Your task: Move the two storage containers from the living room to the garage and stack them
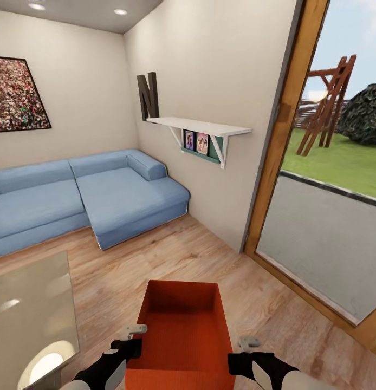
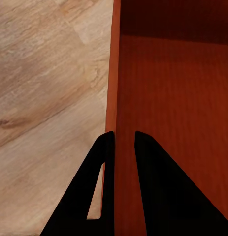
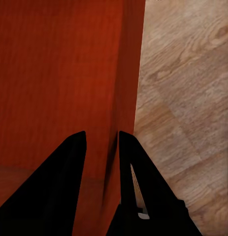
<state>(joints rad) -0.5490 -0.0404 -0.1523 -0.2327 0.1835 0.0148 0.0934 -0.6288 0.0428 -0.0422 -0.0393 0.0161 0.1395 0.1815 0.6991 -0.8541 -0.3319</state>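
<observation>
Two claws, one bin: my left gripper [image 2: 124, 140] straddles the left long wall of the storage container [image 1: 180, 330], one finger outside and one inside, pinching the thin rim; my right gripper [image 3: 101, 140] does the same on the opposite wall. Seen from the head, the orange-red container hangs between my hands, low and in front of me, above the wood plank floor [image 1: 209, 254] of the living room, with the blue sofa [image 1: 90, 195] beyond and the glass door [image 1: 329, 216] to my right. I judge it light and empty, but thin-walled and likely to flex or slip; gripping both long walls near the middle, level and evenly, seems the safest hold; squeezing unevenly could twist it.
</observation>
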